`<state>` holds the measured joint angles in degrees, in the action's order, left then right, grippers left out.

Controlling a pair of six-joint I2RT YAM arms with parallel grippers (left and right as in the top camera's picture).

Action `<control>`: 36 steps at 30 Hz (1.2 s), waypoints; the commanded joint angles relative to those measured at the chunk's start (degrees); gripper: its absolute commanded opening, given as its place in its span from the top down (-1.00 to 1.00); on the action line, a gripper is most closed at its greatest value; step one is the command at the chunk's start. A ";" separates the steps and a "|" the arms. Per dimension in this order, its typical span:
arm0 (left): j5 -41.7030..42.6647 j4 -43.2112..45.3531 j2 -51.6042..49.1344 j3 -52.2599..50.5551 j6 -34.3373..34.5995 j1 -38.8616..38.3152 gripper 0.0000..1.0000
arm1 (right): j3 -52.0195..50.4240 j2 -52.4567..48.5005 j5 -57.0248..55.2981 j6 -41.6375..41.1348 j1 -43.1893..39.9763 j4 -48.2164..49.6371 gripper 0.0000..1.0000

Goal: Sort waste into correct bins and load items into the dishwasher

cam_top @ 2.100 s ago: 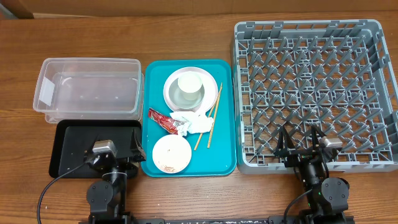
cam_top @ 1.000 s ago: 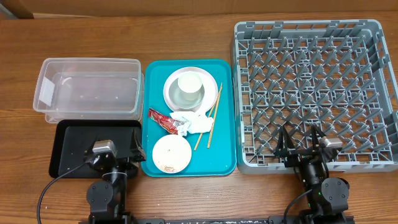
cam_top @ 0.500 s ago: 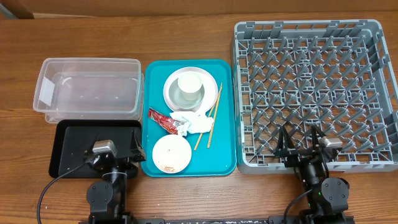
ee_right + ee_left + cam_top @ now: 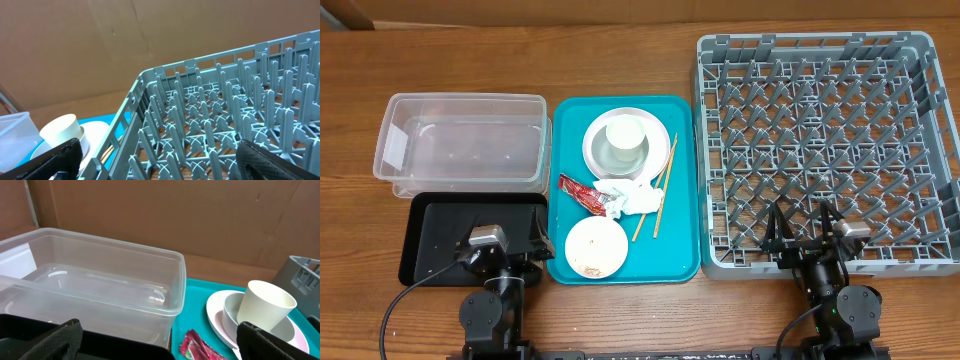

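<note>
On the teal tray (image 4: 682, 250) a white cup (image 4: 624, 140) stands in a grey-green bowl on a pink-white plate (image 4: 660, 125). A red wrapper (image 4: 577, 192) and a crumpled white napkin (image 4: 632, 198) lie mid-tray, wooden chopsticks (image 4: 662, 190) to their right, and a pale pink bowl (image 4: 594, 246) with rice grains at the front. The clear tub (image 4: 460, 138) and black tray (image 4: 440, 235) lie left; the grey dish rack (image 4: 825, 140) lies right. My left gripper (image 4: 505, 245) is open over the black tray. My right gripper (image 4: 804, 232) is open over the rack's near edge.
The teal tray lies between the bins and the rack. In the left wrist view the clear tub (image 4: 100, 285), the red wrapper (image 4: 200, 347) and the cup (image 4: 265, 305) show ahead. The right wrist view looks across the rack's pegs (image 4: 225, 125). A brown board stands behind.
</note>
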<state>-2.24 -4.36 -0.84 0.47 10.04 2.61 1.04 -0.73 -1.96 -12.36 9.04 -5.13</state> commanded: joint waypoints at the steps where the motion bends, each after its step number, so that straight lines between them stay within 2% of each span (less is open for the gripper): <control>1: -0.74 0.17 0.48 -0.20 -1.27 -0.02 -1.00 | -0.59 0.39 -0.48 0.35 -0.17 0.52 -1.00; 10: -0.74 0.17 0.48 -0.20 -1.27 -0.02 -1.00 | -0.59 0.39 -0.48 0.35 -0.17 0.52 -1.00; 15: -6.34 0.79 0.48 -0.22 -2.60 0.00 -1.00 | -0.59 0.39 -0.48 0.35 -0.17 0.52 -1.00; 20: -5.64 1.16 0.48 -0.20 -2.58 0.00 -1.00 | -0.59 0.39 -0.48 0.35 -0.17 0.55 -1.00; 25: -1.49 10.93 0.48 -0.20 2.54 -0.02 -1.00 | -0.59 0.39 -0.48 0.35 -0.17 0.52 -1.00; 30: 5.73 30.64 0.48 0.09 8.79 -0.02 -1.00 | -0.59 0.39 -0.48 0.35 -0.17 0.52 -0.99; 31: 6.10 31.89 0.48 0.90 9.79 -0.02 -1.00 | -0.59 0.39 -0.48 0.35 -0.17 0.52 -1.00; 33: 7.06 29.33 0.46 3.96 10.95 -0.02 -1.00 | -0.59 0.39 -0.48 0.35 -0.17 0.52 -1.00; 36: 9.84 17.33 -0.70 12.74 12.35 -0.02 -1.00 | -0.59 0.39 -0.48 0.35 -0.17 0.52 -1.00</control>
<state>3.29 16.86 -0.97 5.85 19.18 2.61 1.06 -0.73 -1.96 -12.38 9.04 -5.08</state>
